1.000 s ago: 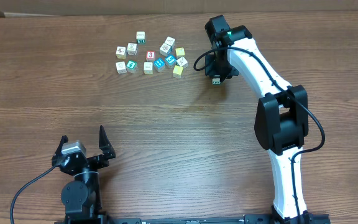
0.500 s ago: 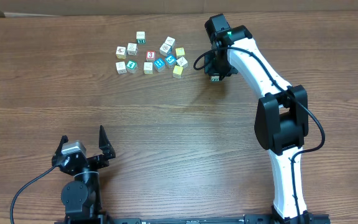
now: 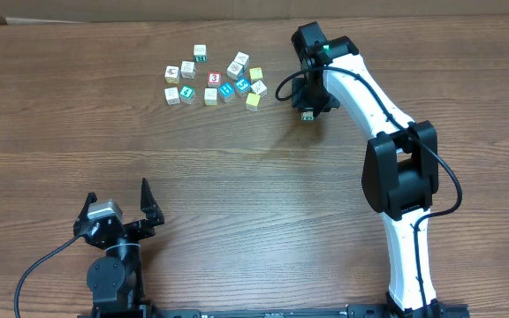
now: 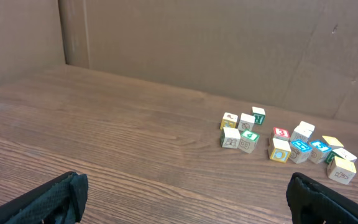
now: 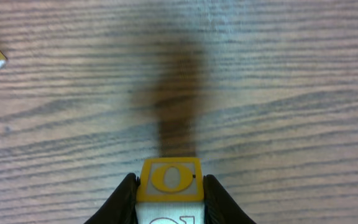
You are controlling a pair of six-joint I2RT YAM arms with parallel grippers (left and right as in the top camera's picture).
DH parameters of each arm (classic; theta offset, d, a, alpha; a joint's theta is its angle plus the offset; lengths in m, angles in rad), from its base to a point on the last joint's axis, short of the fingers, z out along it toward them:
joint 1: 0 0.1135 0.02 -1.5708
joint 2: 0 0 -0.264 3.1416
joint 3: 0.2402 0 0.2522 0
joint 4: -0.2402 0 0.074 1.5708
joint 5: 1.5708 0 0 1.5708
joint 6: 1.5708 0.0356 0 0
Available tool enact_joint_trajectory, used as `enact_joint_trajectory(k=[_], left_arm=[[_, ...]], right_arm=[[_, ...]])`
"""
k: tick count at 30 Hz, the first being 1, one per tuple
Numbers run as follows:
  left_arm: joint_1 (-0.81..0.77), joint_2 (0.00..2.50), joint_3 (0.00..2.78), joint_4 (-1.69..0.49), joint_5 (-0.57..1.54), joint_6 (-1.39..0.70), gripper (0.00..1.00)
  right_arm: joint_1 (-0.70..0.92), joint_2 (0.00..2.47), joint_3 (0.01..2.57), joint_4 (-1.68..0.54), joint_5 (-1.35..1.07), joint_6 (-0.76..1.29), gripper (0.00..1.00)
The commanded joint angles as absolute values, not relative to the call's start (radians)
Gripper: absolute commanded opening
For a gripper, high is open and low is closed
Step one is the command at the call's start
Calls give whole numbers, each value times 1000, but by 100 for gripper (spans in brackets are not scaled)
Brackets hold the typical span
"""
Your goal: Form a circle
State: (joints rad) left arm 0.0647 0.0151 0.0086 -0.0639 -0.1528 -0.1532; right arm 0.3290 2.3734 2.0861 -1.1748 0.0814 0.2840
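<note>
Brown wood-grain table (image 3: 237, 177) fills the overhead view, with a cardboard wall (image 4: 197, 43) behind it. Seen from the table centre, the small cubes (image 3: 187, 81) lie at 11 o'clock. The circle (image 3: 243, 86) is the tight group on the 3 o'clock side of this cluster, made of white, teal and yellow cubes set close together. The right gripper (image 3: 308, 113) hangs near the circle, on its 3 o'clock side and apart from it. The left gripper (image 3: 117, 210) sits at 7 o'clock, well apart from all cubes, with its jaws spread wide and nothing between them.

From the left wrist, the two dark fingers (image 4: 55, 199) show at the lower corners, far from each other. All the cubes lie ahead at 2 o'clock, and the circle is the end of the row nearest 3 o'clock.

From the right wrist, the jaws are closed on the sides of the O cube (image 5: 168, 178), a cube with a yellow face and the letter O. It hangs above the bare wood, and its shadow falls at 12 o'clock. Two white cubes are cut by the frame edge at 9 o'clock; I cannot tell which ones they are.
</note>
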Motion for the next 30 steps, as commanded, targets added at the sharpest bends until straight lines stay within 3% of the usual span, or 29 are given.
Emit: enact_joint_trajectory(k=[1,23,26,30], left_arm=[[52,5,5,-64,-145,-134,99],[52,5,5,-64,-145,-134,100],[52,5,5,-64,-145,-134,100],[52,5,5,-64,-145,-134,99]], right_arm=[[328,2383,2080,-1160,76,280,25],[325,2383,1993,-1103,77,279,25],[325,2383,1993,-1105,76,279,38],[325,2383,1993,-1116,76,279,45]])
